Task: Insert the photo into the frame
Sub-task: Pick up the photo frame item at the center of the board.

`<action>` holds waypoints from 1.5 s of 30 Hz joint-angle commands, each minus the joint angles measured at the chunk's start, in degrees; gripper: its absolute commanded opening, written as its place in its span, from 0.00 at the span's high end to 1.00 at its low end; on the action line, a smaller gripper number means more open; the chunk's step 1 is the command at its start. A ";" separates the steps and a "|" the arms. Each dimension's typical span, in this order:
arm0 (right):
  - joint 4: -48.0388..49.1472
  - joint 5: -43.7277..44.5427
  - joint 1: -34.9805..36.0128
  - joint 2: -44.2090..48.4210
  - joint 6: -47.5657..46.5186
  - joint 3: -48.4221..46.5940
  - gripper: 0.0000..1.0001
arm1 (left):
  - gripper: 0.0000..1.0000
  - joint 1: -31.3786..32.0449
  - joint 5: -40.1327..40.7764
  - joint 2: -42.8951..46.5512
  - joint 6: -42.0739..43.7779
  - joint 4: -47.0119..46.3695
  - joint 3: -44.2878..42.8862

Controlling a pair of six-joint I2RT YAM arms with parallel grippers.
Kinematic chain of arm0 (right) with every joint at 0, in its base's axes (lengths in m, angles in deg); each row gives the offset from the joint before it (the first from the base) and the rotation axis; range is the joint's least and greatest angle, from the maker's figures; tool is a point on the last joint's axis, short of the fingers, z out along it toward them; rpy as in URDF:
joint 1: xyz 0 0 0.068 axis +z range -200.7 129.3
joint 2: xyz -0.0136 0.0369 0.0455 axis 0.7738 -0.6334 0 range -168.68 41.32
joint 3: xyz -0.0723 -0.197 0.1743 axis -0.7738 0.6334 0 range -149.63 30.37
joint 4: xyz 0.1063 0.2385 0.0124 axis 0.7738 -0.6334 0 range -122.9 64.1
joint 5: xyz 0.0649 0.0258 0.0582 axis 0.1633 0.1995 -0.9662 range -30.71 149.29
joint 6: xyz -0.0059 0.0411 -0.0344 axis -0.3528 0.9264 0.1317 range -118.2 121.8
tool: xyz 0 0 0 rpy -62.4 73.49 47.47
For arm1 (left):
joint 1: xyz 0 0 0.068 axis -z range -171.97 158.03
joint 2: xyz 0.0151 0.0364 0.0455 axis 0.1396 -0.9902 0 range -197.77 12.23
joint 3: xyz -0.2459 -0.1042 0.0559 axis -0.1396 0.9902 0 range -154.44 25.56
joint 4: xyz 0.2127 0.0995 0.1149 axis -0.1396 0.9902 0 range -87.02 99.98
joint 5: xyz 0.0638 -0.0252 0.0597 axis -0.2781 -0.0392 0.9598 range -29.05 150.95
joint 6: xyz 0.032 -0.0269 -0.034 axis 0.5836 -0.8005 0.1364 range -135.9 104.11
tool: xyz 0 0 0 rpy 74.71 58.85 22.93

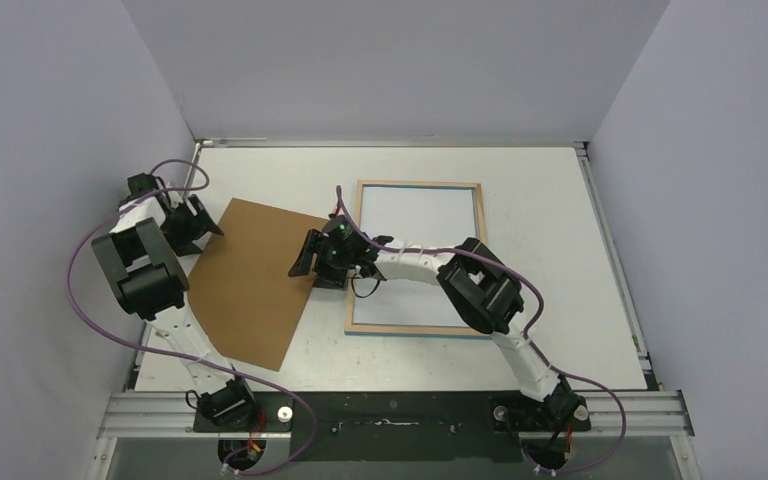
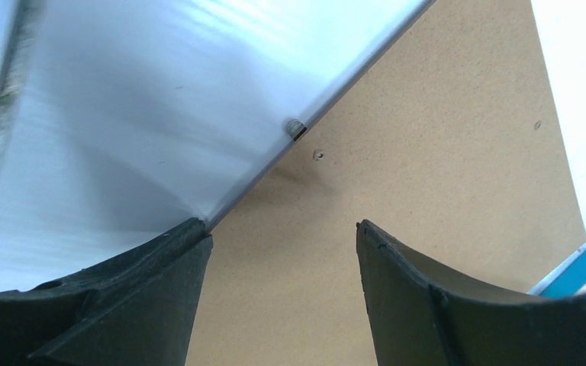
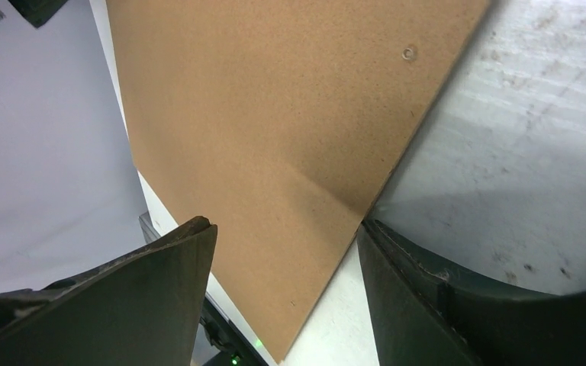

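The frame (image 1: 481,250) lies at the table's centre right, wood-coloured side up, with a white sheet (image 1: 418,240) inside it. The photo's balloon print shows in no view. A blue strip of the frame (image 2: 580,267) shows in the left wrist view. The brown backing board (image 1: 250,285) lies left of the frame. It also shows in the left wrist view (image 2: 427,152) and the right wrist view (image 3: 275,114). My left gripper (image 1: 208,228) (image 2: 282,229) is open at the board's far left edge. My right gripper (image 1: 302,262) (image 3: 286,225) is open, its fingers either side of the board's right edge.
White walls close in the table on the left, back and right. A metal rail (image 1: 390,410) carrying the arm bases runs along the near edge. A small bolt (image 2: 295,128) sits in the table by the board's edge.
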 commanded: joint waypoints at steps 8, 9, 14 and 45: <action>15.41 2.47 -2.39 15.16 -3.43 5.15 0.33 | 0.32 6.12 -13.91 -5.77 -6.11 7.86 6.87; 15.61 2.70 -2.72 15.49 -3.28 5.62 0.33 | 0.32 6.10 -14.01 -5.68 -6.41 7.80 7.03; 16.37 4.41 -4.15 18.28 -3.04 8.89 0.32 | 0.33 7.96 -16.93 -4.53 -7.08 6.55 9.51; 27.41 -2.78 -20.97 31.33 -0.81 35.62 0.40 | 0.34 21.71 -12.27 3.50 -13.85 -1.32 17.68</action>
